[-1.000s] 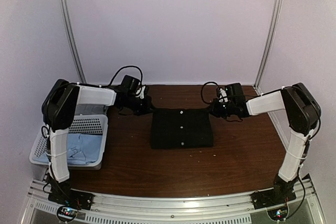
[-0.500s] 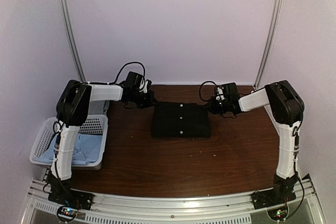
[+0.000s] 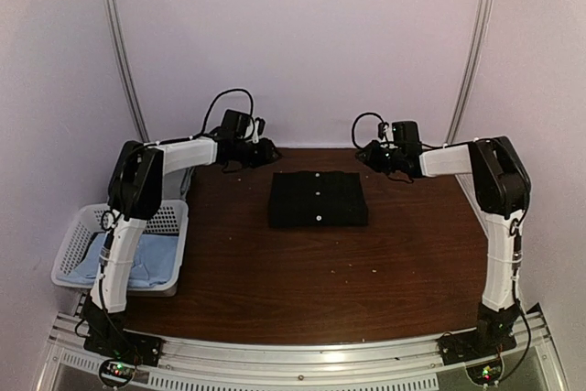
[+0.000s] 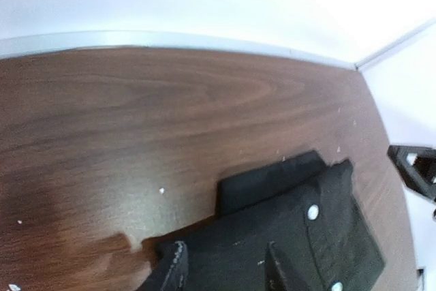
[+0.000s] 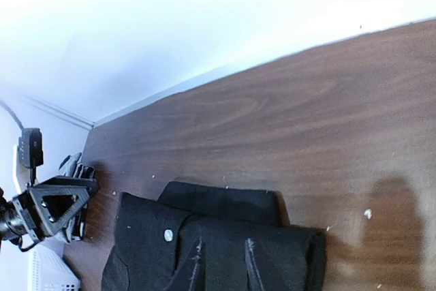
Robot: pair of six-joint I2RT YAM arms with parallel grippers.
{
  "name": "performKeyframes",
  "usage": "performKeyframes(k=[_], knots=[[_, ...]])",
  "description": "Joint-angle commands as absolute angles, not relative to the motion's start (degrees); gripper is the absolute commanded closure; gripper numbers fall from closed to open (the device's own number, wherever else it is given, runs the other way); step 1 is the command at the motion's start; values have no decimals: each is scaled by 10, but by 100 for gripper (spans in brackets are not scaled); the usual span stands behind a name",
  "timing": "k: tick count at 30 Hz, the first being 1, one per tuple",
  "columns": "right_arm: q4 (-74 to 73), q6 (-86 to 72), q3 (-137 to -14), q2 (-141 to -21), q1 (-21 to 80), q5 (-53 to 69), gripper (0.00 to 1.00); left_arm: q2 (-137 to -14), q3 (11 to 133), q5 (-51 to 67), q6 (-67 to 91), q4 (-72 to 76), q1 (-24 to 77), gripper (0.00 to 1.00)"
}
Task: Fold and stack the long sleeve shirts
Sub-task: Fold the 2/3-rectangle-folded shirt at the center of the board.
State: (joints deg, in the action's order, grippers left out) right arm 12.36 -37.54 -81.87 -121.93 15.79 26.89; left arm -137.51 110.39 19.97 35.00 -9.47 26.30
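**Brown bench under pale walls: a folded black shirt between two open grippers**

Only the top view takes in the whole bench [image 3: 275,290]. It also shows the white lattice basket [image 3: 156,219] at the left edge, with the light blue shirt [image 3: 151,263] lying inside it. In that view the black shirt [image 3: 318,200] lies as a folded rectangle in the middle of the bench, toward the far side, with a row of small white dots down its centre. The left gripper [image 3: 267,152] is near the shirt's far-left corner and the right gripper [image 3: 366,157] near its far-right corner. Both look clear of the cloth.

The wrist views show what the top view cannot: how the jaws stand. In the left wrist view, the left gripper's fingers [image 4: 176,264] are spread, with nothing between them, and the folded shirt lies below and to their right. In the right wrist view, that gripper's fingers [image 5: 195,264] are also parted and empty over the shirt's edge. Whether any fingertip touches the cloth cannot be told, since both are black.
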Motion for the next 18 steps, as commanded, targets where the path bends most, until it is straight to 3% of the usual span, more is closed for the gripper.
performKeyframes(k=[1,3,9,18], knots=[[117,-370,-860,-1245,147,265,71,-1410,1192,177,331,-118,251,50],[93,-355,-871,-1240,147,266,58,-1399,1189,173,335,-120,250,42],[29,-312,-850,-1181,169,280,57,-1327,1096,202,349,-102,256,41],[50,-316,-671,-1047,280,302,56,-1184,891,261,374,-49,304,44]])
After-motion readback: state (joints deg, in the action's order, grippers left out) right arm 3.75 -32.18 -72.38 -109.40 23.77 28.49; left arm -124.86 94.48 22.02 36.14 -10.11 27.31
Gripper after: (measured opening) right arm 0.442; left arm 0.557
